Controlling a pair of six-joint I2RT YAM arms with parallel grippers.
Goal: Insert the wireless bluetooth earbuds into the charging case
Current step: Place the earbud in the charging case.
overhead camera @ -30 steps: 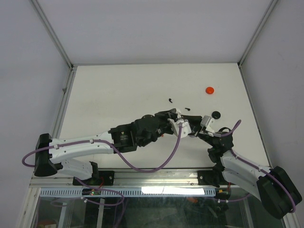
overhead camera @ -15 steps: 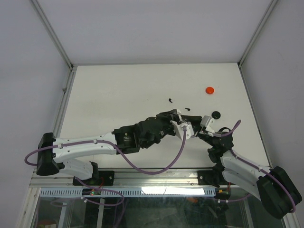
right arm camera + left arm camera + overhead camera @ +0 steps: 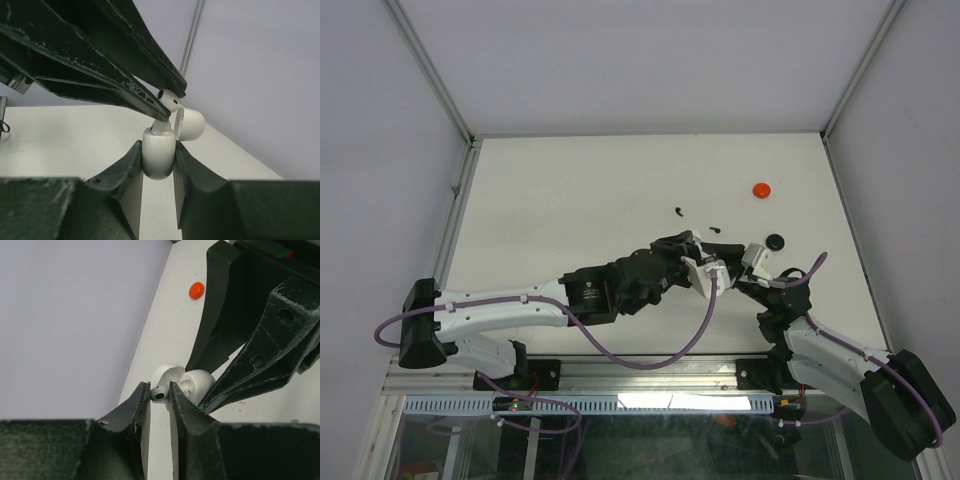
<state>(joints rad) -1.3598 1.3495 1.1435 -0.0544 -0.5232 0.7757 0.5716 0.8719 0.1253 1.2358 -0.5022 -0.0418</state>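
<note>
My right gripper (image 3: 158,146) is shut on a white charging case (image 3: 158,157) and holds it upright above the table, its lid (image 3: 192,124) flipped open. My left gripper (image 3: 160,391) is shut on a white earbud (image 3: 159,393). In the right wrist view the earbud (image 3: 169,100) sits at the case's mouth, its stem reaching down into the opening. The case also shows just beyond the left fingertips (image 3: 197,382). In the top view both grippers meet at centre right, left (image 3: 703,258) and right (image 3: 728,272).
Two small black earbuds (image 3: 678,210) (image 3: 713,229) lie on the white table beyond the grippers. A red round case (image 3: 762,189) lies at the right rear and a black round case (image 3: 775,241) sits close to the right wrist.
My left arm has moved only slightly, keeping the white earbud at the case held by my right gripper. The right arm has stayed almost still.
</note>
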